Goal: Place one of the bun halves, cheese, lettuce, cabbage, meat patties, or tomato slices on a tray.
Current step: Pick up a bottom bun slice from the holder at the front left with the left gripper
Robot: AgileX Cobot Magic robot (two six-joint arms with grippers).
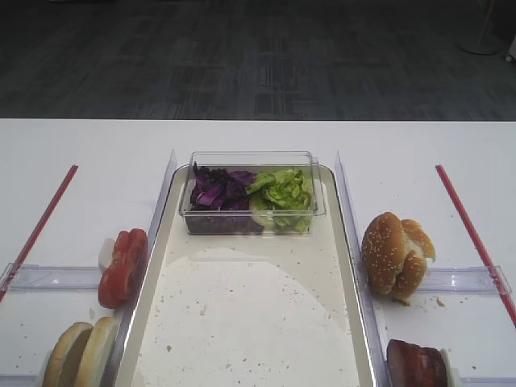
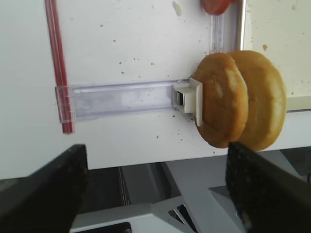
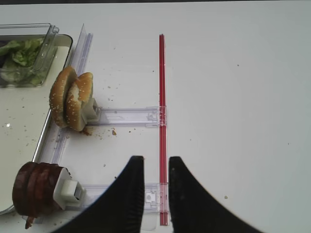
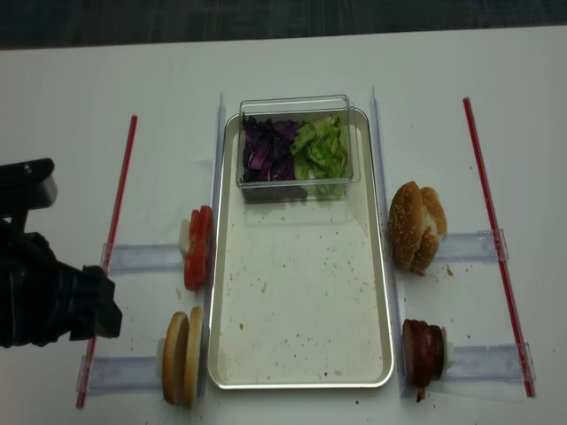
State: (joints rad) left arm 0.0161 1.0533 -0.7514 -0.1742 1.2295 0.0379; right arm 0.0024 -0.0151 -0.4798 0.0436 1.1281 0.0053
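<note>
Left gripper (image 2: pixel 155 189) gapes wide near bun halves (image 2: pixel 240 99).

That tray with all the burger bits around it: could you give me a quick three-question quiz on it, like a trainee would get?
1. True or false: the tray already holds a bun half.
2. Which side of the tray do the tomato slices stand on: A the left arm's side, B the right arm's side?
3. Fill in: the clear box holds purple cabbage and green ____.

Key: 1 false, only the box and crumbs; 2 A; 3 lettuce.
</note>
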